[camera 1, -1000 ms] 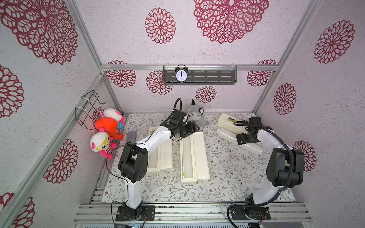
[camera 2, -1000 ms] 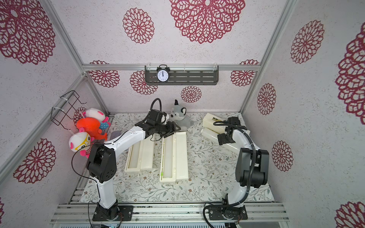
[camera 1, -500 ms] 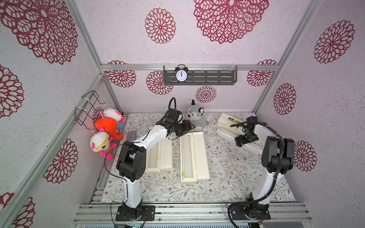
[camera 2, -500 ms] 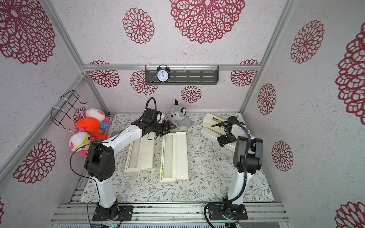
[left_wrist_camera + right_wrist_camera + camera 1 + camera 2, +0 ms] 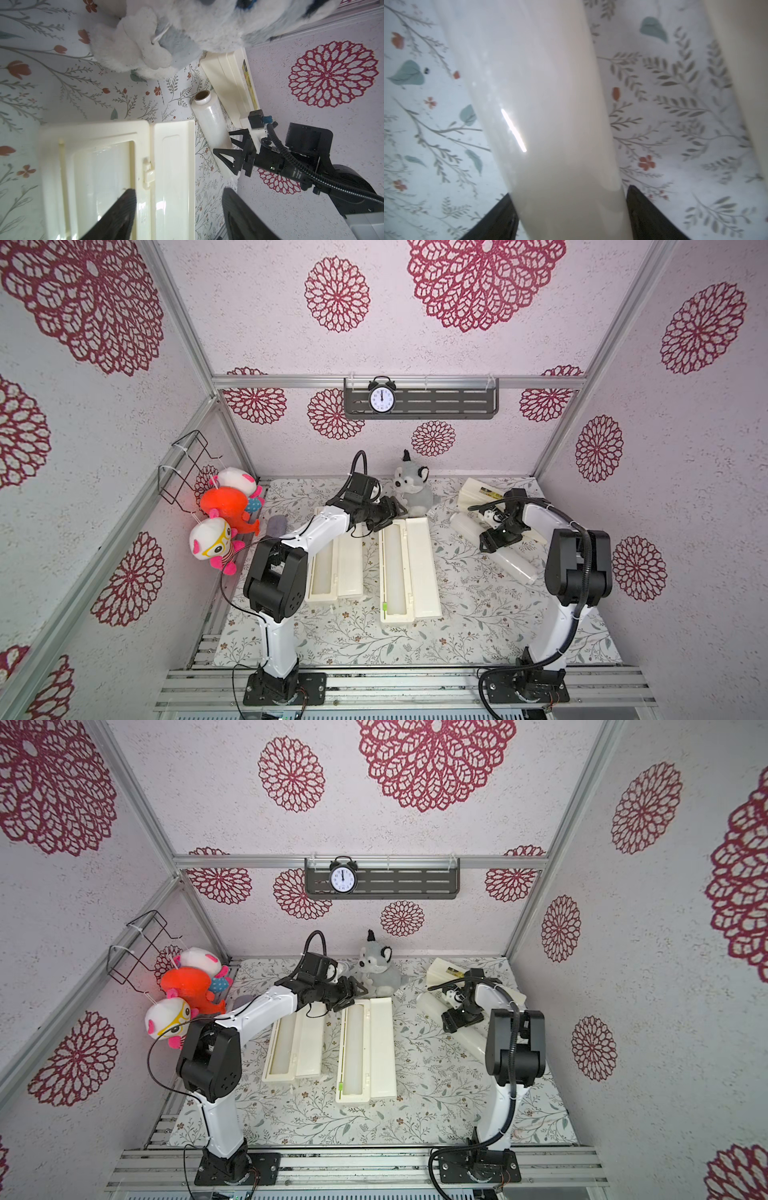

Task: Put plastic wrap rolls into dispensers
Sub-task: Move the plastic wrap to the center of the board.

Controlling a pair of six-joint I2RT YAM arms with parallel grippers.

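Floral mat (image 5: 675,104), roll (image 5: 542,104) between right gripper (image 5: 570,192) jaws

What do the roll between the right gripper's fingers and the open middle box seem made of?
Roll: thin plastic film, glossy and translucent white, judging by its glare streak; brown core looks like cardboard. Middle box: probably rigid moulded plastic, smooth cream, with moulded hinge.

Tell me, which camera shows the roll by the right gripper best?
The left wrist view: the roll is sharp, with its cardboard core end and the right gripper straddling it. The right wrist view shows only a blurred middle stretch. Both top views show it small, partly under the arm.
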